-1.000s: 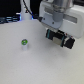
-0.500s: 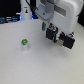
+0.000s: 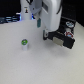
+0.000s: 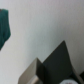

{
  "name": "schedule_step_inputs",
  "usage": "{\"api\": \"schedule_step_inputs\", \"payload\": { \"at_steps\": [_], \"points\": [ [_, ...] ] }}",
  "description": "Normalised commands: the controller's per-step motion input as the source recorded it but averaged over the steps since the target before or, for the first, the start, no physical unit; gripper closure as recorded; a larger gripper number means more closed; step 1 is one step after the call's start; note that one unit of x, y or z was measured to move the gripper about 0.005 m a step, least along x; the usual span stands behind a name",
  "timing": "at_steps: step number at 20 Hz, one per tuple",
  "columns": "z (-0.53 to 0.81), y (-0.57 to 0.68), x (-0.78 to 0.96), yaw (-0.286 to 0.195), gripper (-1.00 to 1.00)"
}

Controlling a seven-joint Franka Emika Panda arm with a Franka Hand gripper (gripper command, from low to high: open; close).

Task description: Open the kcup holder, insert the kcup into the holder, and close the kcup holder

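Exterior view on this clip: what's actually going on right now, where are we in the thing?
A single robot arm hangs over a white table, right beside the black kcup holder at the exterior view's right. The small pale kcup with its green top stands alone on the table, apart from the arm and untouched. The gripper itself is too blurred to tell whether it is open or shut, and whether the holder's drawer is open cannot be told.
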Motion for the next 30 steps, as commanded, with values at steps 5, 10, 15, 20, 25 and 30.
{"api": "schedule_step_inputs", "payload": {
  "at_steps": [5,10,15,20,25,30],
  "points": [
    [-0.28,-0.55,-0.26,-0.218,-1.0],
    [-0.4,-0.48,-0.36,-0.202,-1.0],
    [-0.39,-0.42,-0.46,-0.201,-1.0],
    [-0.4,-0.49,-0.34,-0.199,-1.0],
    [-0.37,-0.14,-0.17,-0.159,-1.0],
    [-0.22,-0.05,-0.12,-0.14,-1.0]
  ]
}}
